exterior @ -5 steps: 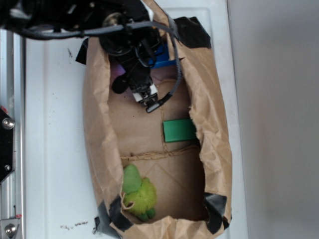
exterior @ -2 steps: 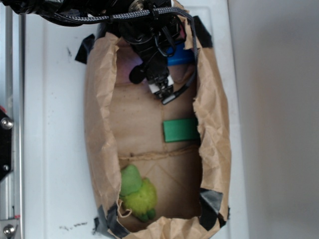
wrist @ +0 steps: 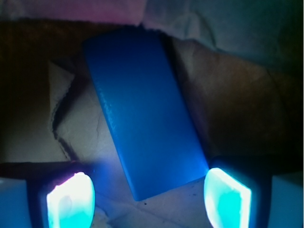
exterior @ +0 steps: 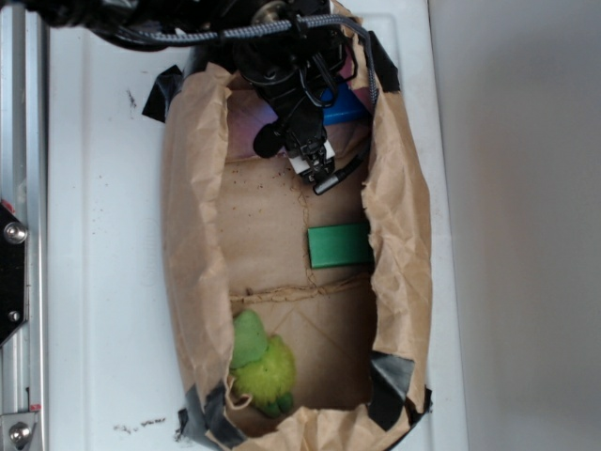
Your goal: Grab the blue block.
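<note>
1. Showing the gripper (wrist: 149, 192) from the wrist view: its two fingertips (wrist: 69, 202) glow cyan at the lower left and lower right corners, standing well apart with nothing clamped between them.
2. The blue block (wrist: 145, 114) lies flat on crumpled brown paper just ahead of the fingers. Its near end reaches into the gap between the two tips, closer to the right one, and no contact with either tip can be seen. The block is tilted, its far end leaning toward the upper left.
3. In the exterior view the gripper (exterior: 315, 169) hangs from the black arm (exterior: 282, 66) at the upper end of the paper bag (exterior: 192, 235). A braided cable (exterior: 207, 36) runs across the top of the arm.
4. The blue block (exterior: 346, 105) shows there only as a small blue patch, just right of the arm and near the bag's upper right wall; the arm hides most of it.
5. A green block (exterior: 339, 245) lies mid-bag against the right wall, well apart from the gripper.
6. A green plush toy (exterior: 261, 364) sits at the lower end of the bag.
7. Black tape (exterior: 390, 387) patches the bag's corners, and the bag rests on a white table (exterior: 103, 235).
</note>
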### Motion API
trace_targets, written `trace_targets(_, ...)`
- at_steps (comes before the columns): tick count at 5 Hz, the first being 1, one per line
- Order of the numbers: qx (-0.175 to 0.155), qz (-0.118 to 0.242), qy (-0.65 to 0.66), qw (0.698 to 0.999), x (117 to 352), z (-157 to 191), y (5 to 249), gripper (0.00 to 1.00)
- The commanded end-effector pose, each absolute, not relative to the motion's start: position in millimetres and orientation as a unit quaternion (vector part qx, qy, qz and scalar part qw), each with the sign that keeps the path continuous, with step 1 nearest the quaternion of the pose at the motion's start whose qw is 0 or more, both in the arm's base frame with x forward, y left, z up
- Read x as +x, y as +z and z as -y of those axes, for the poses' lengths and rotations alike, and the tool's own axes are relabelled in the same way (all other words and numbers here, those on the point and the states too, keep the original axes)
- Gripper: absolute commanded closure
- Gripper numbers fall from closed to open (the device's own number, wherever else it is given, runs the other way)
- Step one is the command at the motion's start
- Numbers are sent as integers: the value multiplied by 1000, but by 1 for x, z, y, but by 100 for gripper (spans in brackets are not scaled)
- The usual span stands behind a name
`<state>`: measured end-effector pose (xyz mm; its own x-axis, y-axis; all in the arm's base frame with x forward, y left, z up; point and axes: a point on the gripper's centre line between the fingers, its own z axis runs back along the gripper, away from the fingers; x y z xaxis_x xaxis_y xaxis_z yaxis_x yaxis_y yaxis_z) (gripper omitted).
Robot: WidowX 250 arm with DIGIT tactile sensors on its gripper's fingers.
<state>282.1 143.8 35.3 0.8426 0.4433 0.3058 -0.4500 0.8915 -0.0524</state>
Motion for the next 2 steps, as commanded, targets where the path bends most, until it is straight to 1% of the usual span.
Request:
trace_targets(1,46,218,238,945,302,-176,48,0)
trace_targets(2,48,221,238,945,304,-178,47,0)
